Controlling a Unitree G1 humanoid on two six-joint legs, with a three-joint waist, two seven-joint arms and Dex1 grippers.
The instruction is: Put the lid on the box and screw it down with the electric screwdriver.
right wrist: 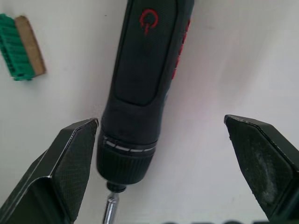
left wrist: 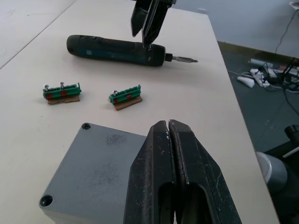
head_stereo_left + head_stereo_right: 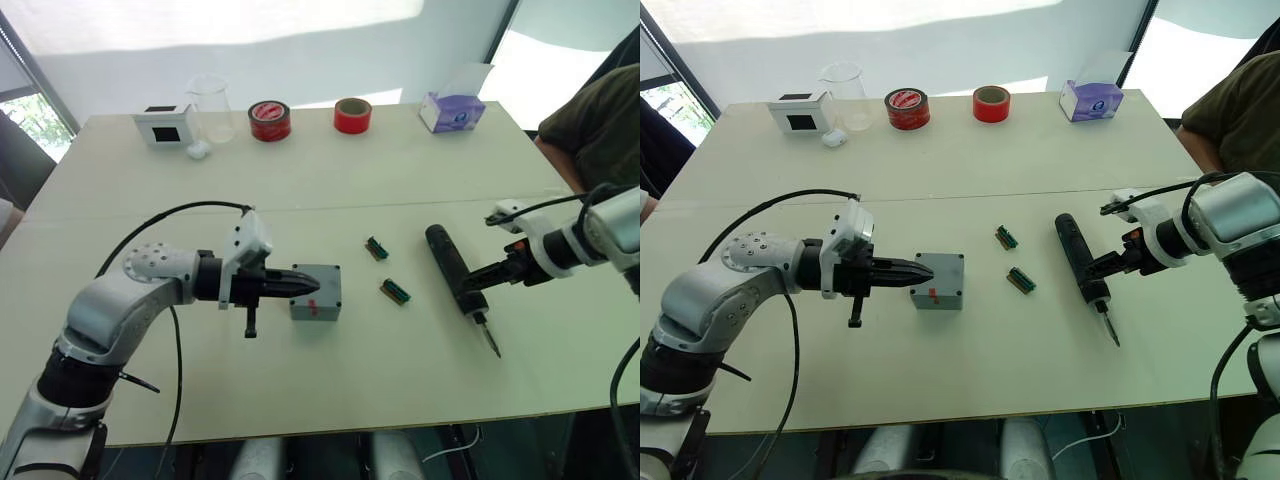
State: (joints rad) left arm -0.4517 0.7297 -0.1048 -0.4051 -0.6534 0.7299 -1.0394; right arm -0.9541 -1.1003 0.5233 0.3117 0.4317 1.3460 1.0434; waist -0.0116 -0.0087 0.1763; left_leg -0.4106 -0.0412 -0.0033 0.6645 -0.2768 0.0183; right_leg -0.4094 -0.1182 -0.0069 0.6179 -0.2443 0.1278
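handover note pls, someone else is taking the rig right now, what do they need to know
Left gripper: shut, empty, tips over the top of the grey box.
Right gripper: open, straddling the bit end of the electric screwdriver, not yet gripping.
The screwdriver lies flat on the table, to the box's right, two green terminal blocks between them.
Done: the lid seems to be on the box already.
Still to do: grip the screwdriver and drive the corner screws.
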